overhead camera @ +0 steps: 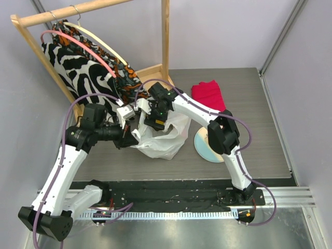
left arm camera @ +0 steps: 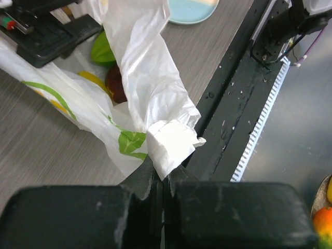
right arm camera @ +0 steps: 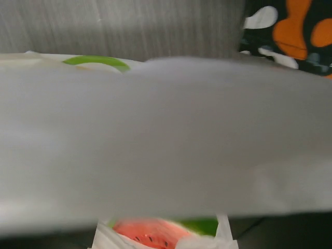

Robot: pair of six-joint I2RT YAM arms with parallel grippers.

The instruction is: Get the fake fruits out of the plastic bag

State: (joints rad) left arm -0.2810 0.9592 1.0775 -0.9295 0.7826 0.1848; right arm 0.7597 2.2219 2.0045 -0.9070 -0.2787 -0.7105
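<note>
The white plastic bag (overhead camera: 162, 141) lies crumpled mid-table, its mouth held open. My left gripper (overhead camera: 129, 139) is shut on a folded piece of the bag's handle (left arm camera: 168, 145) and holds it up. In the left wrist view a green piece (left arm camera: 102, 49), a yellow lemon (left arm camera: 93, 80) and a dark red apple (left arm camera: 116, 87) lie inside the bag. My right gripper (overhead camera: 155, 123) is at the bag's mouth. Its wrist view is filled by blurred white plastic (right arm camera: 166, 140), with a red, seeded fruit piece (right arm camera: 150, 233) below. Its fingers are hidden.
A light blue plate (overhead camera: 210, 148) lies right of the bag. A folded red cloth (overhead camera: 209, 93) is at the back. A wooden clothes rack (overhead camera: 165, 36) with a zebra-print garment (overhead camera: 78, 67) stands back left. An orange-red rounded thing (left arm camera: 322, 222) shows at the left wrist view's lower right edge.
</note>
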